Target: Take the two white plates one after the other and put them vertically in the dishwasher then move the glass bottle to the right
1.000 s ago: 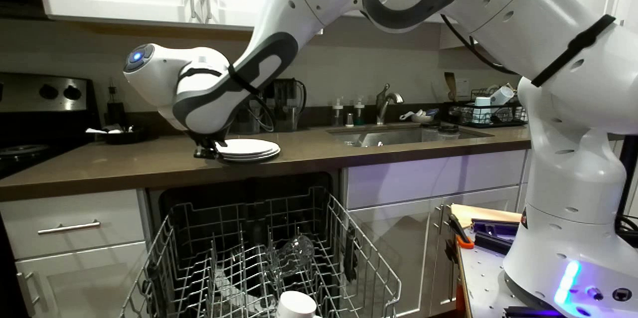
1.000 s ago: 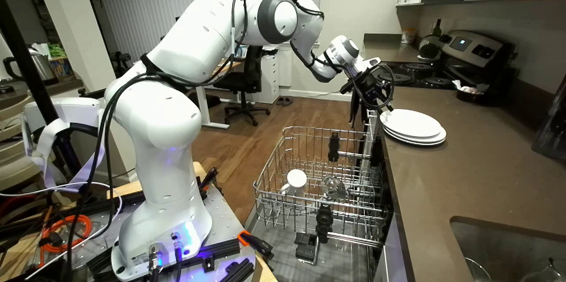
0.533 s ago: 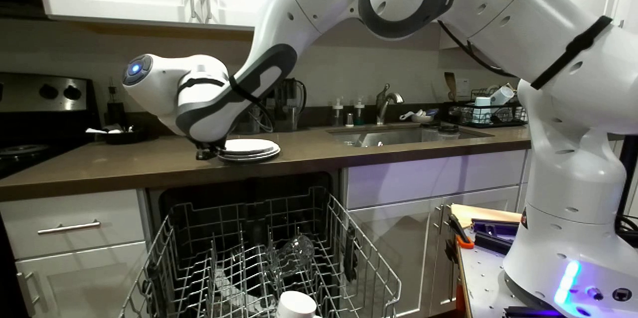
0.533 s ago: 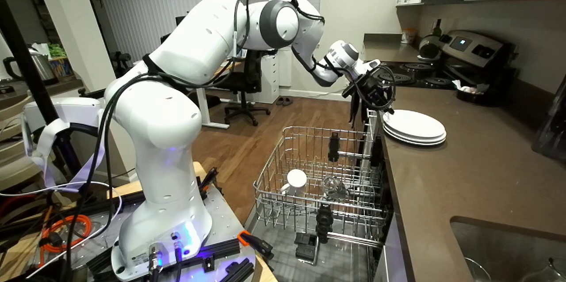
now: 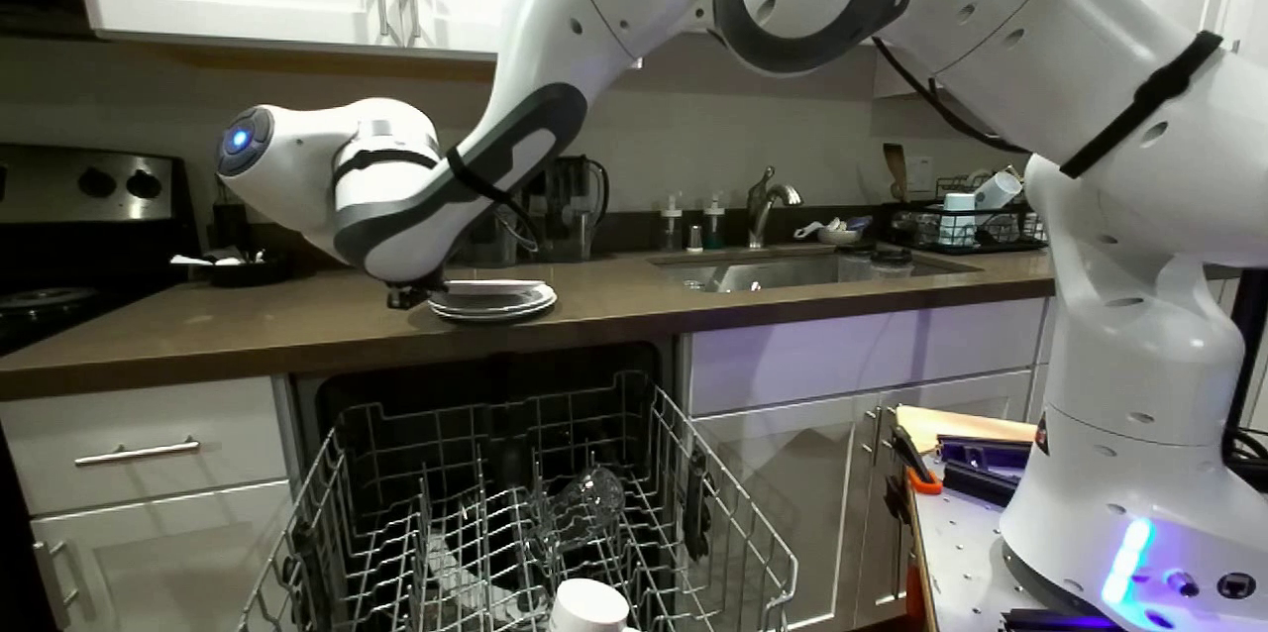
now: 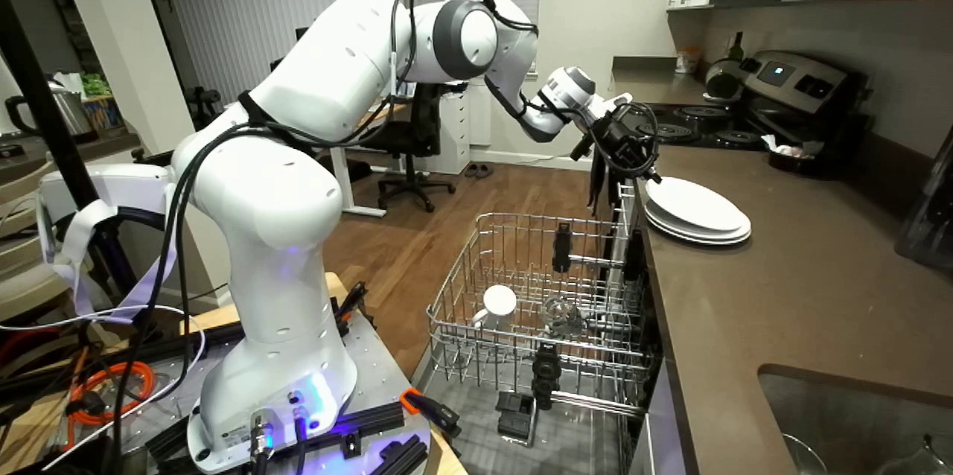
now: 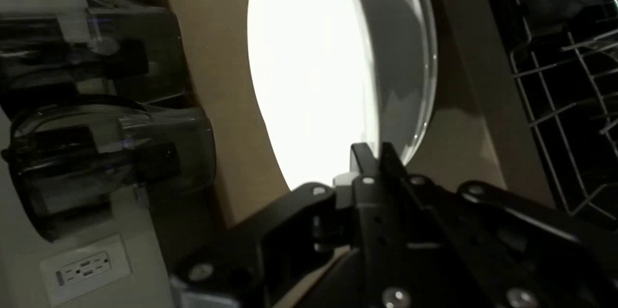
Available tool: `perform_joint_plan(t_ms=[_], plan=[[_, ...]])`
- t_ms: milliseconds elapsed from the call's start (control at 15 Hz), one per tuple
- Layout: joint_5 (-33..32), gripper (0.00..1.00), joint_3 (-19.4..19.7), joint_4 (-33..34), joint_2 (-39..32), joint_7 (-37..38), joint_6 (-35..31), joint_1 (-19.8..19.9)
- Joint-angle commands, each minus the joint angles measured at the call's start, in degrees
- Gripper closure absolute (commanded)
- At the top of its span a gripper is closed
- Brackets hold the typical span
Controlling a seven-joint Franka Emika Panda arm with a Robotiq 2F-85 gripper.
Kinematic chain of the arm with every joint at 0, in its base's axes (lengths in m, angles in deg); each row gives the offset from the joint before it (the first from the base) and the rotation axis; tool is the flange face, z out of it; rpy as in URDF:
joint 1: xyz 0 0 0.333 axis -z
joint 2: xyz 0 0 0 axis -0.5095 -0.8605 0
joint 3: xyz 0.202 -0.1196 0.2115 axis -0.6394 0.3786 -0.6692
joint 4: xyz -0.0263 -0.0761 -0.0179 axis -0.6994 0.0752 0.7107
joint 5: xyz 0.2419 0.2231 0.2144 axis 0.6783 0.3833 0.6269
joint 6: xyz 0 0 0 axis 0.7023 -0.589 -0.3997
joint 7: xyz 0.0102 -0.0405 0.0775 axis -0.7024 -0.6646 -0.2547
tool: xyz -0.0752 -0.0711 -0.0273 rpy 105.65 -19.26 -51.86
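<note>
At six o'clock, wrist view: gripper [image 7: 378,151] pinched on tilted white plate [image 7: 311,66]; lift step, apparently; next: upright into dishwasher [image 7: 555,114].

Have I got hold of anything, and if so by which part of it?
Yes: the top white plate, pinched at its rim by the end effector and tilted.

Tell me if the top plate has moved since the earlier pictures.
Yes: the top plate has tilted, its edge in the tool rising higher above the counter.

Wrist view dim; upper plate [image 7: 309,62] blown out, shadow on lower plate [image 7: 400,57].
</note>
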Motion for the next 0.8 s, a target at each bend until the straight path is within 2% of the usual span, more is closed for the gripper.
perform_joint_plan(t_ms=[0, 733], plan=[[-1.7, 0.99, -0.1, -1.0, 1.6, 3.2, 4.7, -1.9], [-4.0, 0.99, -1.5, -6.5, 6.2, 11.9, 13.9, -6.1]])
